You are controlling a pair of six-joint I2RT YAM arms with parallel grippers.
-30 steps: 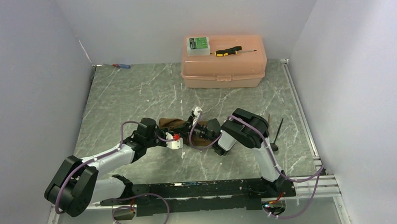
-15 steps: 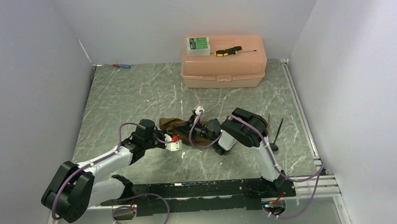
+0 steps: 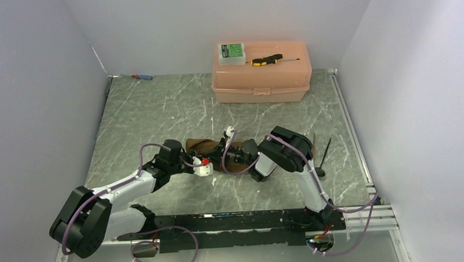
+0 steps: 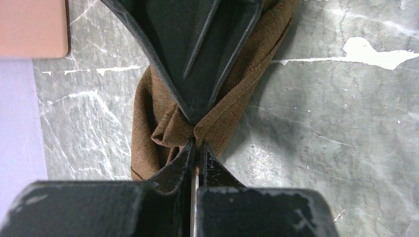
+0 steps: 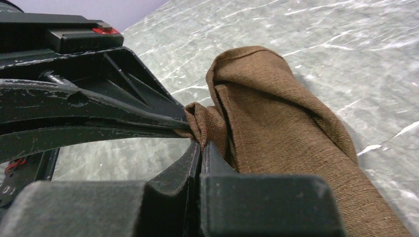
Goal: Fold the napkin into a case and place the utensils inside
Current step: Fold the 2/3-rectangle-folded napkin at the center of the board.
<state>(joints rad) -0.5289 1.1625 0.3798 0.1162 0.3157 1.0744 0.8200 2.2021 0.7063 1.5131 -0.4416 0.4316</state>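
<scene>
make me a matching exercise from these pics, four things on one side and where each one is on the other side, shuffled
Things
1. napkin
2. yellow screwdriver
3. blue screwdriver
4. utensils

Places
a. far left corner of the table
b. on the lid of the pink box
c. pinched by the left gripper and the right gripper
d. on the table, to the right of the right arm

Pairs: 1-c, 2-b, 3-a, 4-d
</scene>
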